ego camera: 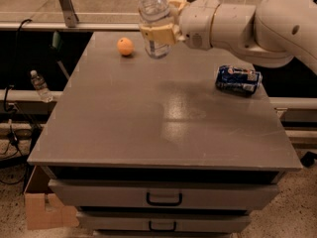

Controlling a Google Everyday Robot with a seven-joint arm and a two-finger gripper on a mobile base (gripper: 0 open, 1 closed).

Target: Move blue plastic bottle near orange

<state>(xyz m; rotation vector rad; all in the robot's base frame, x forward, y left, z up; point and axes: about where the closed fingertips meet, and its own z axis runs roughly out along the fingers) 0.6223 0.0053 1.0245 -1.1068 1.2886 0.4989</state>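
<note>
The blue plastic bottle [154,21], clear with a white cap and pale label, is upright and held above the far part of the table. My gripper [161,32] is shut on the bottle's middle, its tan fingers [151,33] wrapped around it, the white arm reaching in from the right. The orange [125,46] sits on the table at the far left, just left of the bottle and a little apart from it.
A dented blue soda can [238,79] lies on its side at the right of the grey table [163,128]. Drawers sit below the front edge. A tiny clear bottle [40,86] stands off the table at left. A cardboard box [42,207] is on the floor.
</note>
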